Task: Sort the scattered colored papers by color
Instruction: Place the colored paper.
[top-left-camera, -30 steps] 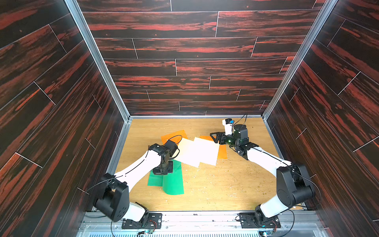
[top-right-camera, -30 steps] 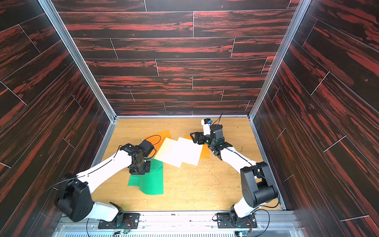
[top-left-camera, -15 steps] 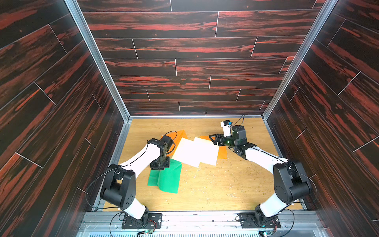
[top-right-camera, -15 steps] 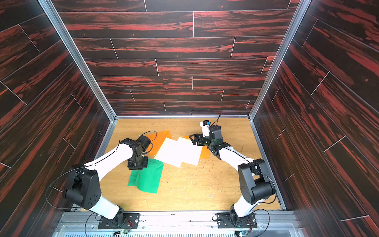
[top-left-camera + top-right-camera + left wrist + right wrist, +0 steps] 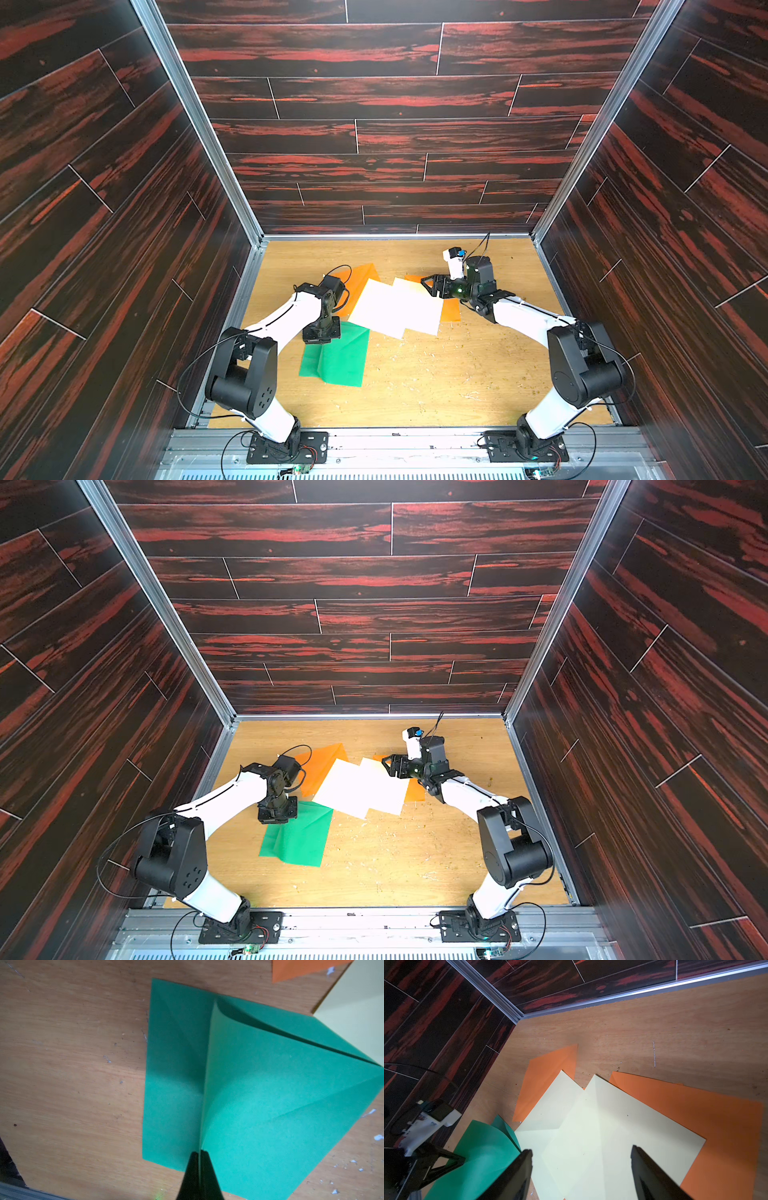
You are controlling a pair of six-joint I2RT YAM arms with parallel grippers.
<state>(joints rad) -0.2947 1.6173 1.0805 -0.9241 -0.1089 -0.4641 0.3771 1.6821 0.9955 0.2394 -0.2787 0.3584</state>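
**Green papers: 2.**
- The upper green sheet [image 5: 270,1095] has a diagonal crease. One edge is raised off the lower green sheet [image 5: 172,1064].
- The lower green sheet lies flat on the bench [image 5: 436,386], on the left arm's side toward the front.
- The two overlap, set askew.

**Orange papers: 2 told apart.**
- The far orange sheet [image 5: 360,282] lies behind the green pair. In both top views the left arm's wrist hides part of it, and another part lies under cream.
- The right orange sheet [image 5: 706,1126] lies on the right arm's side, mostly covered by cream. Whether another orange sheet sits beneath it cannot be told.

**Cream papers: 2 told apart, mid-bench.**
- The left cream sheet [image 5: 380,307] and the right cream sheet [image 5: 422,309] overlap each other and bridge the two orange sheets.
- One cream corner reaches the green pair. Which paper lies on top there cannot be told.

**Grippers: 2.**
- The left gripper [image 5: 199,1154] is pressed together, pinching the raised edge of the upper green sheet.
- The right gripper [image 5: 581,1149] is spread wide with nothing between its jaws. It is over the cream sheets, near the right orange sheet.

**Surroundings.**
- Pale scraps [image 5: 378,1137] are scattered over the wood-grain bench.
- Dark red-grained wall panels [image 5: 374,104] close three sides.
- Aluminium frame rails [image 5: 199,124] run up the corners.
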